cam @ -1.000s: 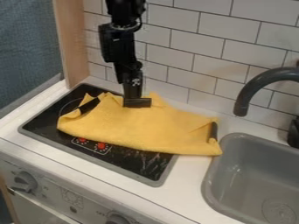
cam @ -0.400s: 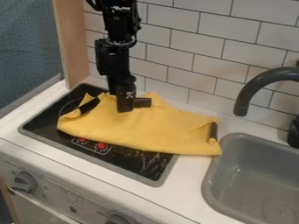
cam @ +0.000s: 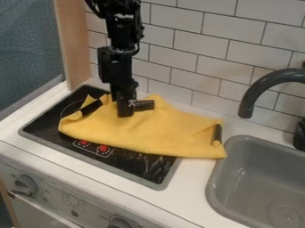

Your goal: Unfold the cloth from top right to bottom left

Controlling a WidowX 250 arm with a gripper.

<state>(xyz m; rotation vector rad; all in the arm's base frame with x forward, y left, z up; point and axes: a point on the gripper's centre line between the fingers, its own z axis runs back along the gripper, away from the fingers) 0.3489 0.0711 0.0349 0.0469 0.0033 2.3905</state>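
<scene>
Black end effector (cam: 125, 114) moves down, at rear part of folded yellow cloth (cam: 161, 131); can't tell if clenched or released. Cloth spans black flat stovetop (cam: 134, 164), white tabletop (cam: 193, 178).

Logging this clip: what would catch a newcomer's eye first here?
The bright yellow cloth, rumpled across the black stovetop, its right end reaching over the white counter. Next, the black gripper, hanging down at the cloth's upper left part. Then the dark curved faucet above the grey sink at the right.
</scene>
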